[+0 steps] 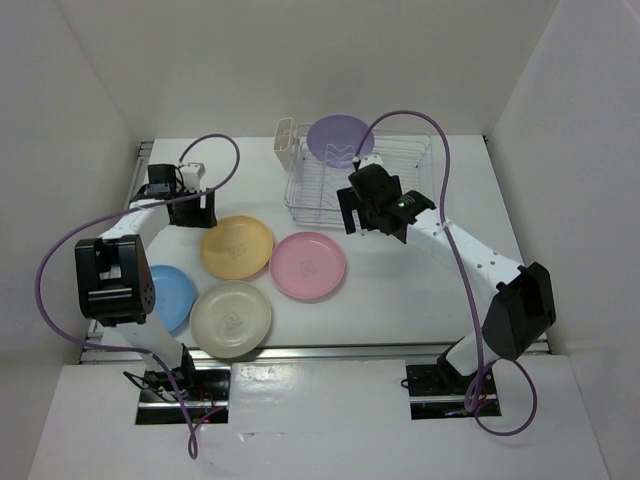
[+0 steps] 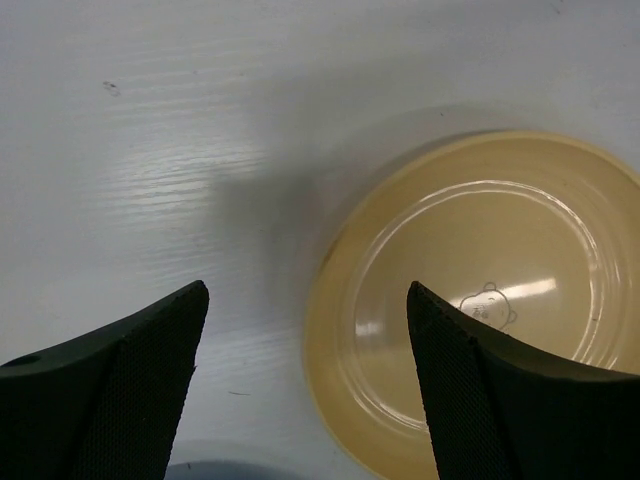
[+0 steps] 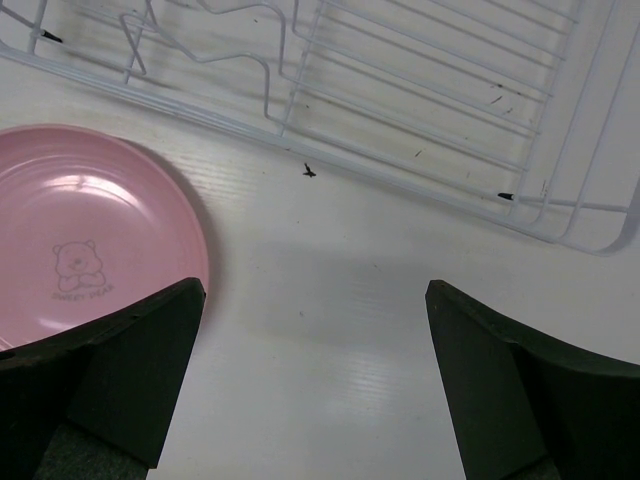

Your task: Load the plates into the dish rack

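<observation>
Purple plate [image 1: 340, 138] stands, seemingly upright, in the far dish rack [image 1: 320, 205]; left gripper [image 2: 307, 290] and right gripper [image 3: 315, 288] hang empty, jaws apart.

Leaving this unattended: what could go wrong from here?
The pink plate lies flat; the open right gripper may slip off its rim. The yellow-orange plate by the open left gripper sits near the cream plate and could nudge it. The upright purple plate in the dish rack could get knocked.

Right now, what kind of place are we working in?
Probably a lab test booth, not a kitchen: plain white walls box in a white table, holding a dish rack and coloured plates.
</observation>
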`<action>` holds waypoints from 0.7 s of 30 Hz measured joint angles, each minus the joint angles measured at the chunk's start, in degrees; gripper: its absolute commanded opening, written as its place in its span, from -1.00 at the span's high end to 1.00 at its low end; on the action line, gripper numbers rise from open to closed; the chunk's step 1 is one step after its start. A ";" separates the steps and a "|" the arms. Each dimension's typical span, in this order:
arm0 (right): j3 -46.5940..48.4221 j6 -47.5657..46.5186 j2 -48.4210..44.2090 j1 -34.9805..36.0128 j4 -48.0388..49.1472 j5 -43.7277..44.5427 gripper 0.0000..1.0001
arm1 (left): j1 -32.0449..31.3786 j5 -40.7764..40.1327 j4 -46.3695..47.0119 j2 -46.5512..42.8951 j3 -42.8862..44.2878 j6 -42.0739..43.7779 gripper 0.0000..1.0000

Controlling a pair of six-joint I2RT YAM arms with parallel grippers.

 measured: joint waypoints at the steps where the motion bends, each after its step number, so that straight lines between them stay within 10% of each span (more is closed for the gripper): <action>1: 0.00 0.00 0.00 0.00 0.00 0.04 -1.00 | 0.00 0.24 -0.02 0.11 0.00 0.00 -0.72; 12: -0.90 0.24 -2.05 0.00 0.04 0.87 -1.00 | -0.09 4.46 -1.11 11.32 5.11 1.31 -0.59; 15: -0.90 0.24 -2.05 0.00 0.04 0.83 -1.00 | -0.09 7.13 -0.48 13.07 6.29 1.16 0.18; 21: -0.85 0.22 -1.86 0.00 0.04 0.87 -1.00 | 0.13 12.96 -1.60 17.73 11.06 1.16 0.44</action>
